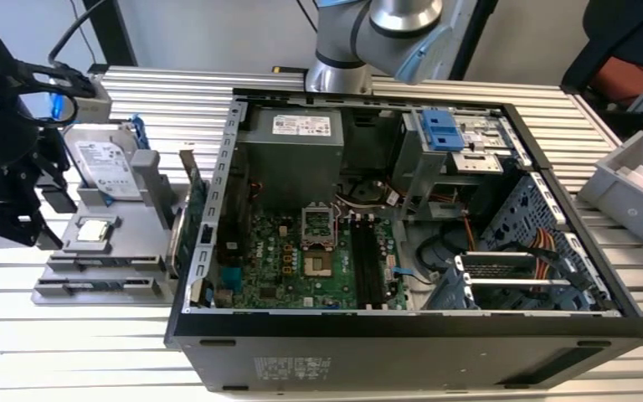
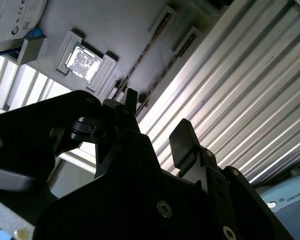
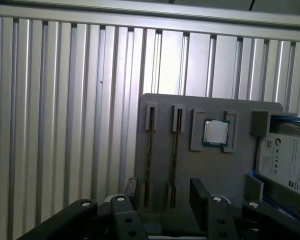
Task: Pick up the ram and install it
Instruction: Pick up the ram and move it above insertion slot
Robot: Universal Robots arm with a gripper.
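Two thin dark ram sticks (image 3: pixel 150 150) (image 3: pixel 175 149) stand on edge in narrow slots of a grey holder plate (image 3: pixel 210 170) on the ribbed aluminium table. In the second wrist view the same slots (image 2: pixel 140 62) run away from the black fingers. My gripper (image 3: pixel 165 192) hovers above the near end of these slots, open, with one fingertip (image 3: pixel 132 187) on each side and nothing between them. It is also open in the second wrist view (image 2: pixel 157 122). In the exterior view the gripper (image 1: pixel 14 222) hangs over the holder (image 1: pixel 98 276) at that view's left, beside the open computer case.
The open case (image 1: pixel 411 322) holds a green motherboard (image 1: pixel 294 268) with long black memory slots (image 1: pixel 363 264). A silver hard drive (image 1: pixel 104 167) and a processor chip (image 1: pixel 95 229) sit on the holder. A green card (image 1: pixel 193 218) stands by the case's wall. A grey bin (image 1: pixel 635 188) is at the right.
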